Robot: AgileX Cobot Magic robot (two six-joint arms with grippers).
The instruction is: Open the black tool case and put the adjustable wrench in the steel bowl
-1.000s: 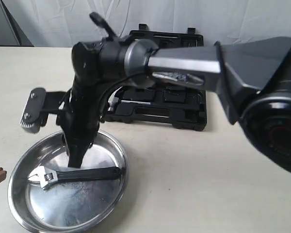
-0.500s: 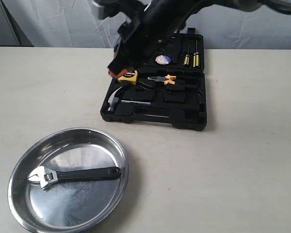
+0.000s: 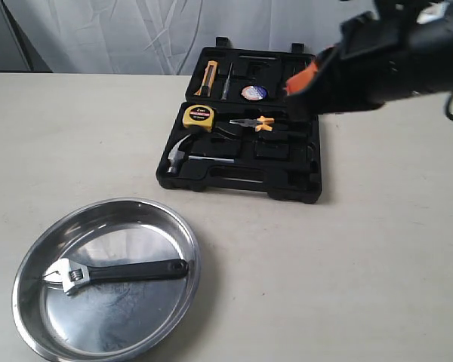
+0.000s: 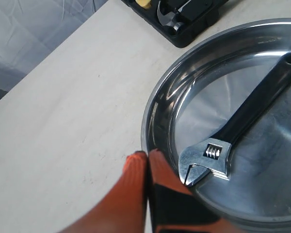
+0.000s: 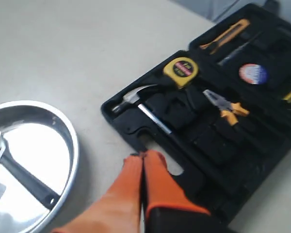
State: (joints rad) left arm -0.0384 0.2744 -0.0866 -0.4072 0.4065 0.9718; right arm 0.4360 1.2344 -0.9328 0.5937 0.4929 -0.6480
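Observation:
The adjustable wrench [image 3: 117, 272] lies flat inside the steel bowl [image 3: 180, 234] at the front left, silver head to the left. Behind it the black tool case [image 3: 287, 185] lies open with its lid flat. My right gripper [image 3: 293, 84] hangs shut and empty above the case's right side; in the right wrist view its orange fingertips [image 5: 143, 156] are pressed together over the case's handle edge [image 5: 150, 141]. My left gripper [image 4: 146, 154] is shut and empty just outside the bowl's rim [image 4: 153, 104], near the wrench head [image 4: 207, 161].
In the case sit a claw hammer [image 3: 183, 154], a yellow tape measure [image 3: 198, 115], orange-handled pliers [image 3: 253, 123], a utility knife [image 3: 208, 78] and screwdrivers. A white cloth backdrop [image 3: 136, 34] hangs behind the beige table [image 3: 325, 279].
The right arm has lifted away from the bowl and swung right, now above the case's right side. The wrench stays lying in the bowl.

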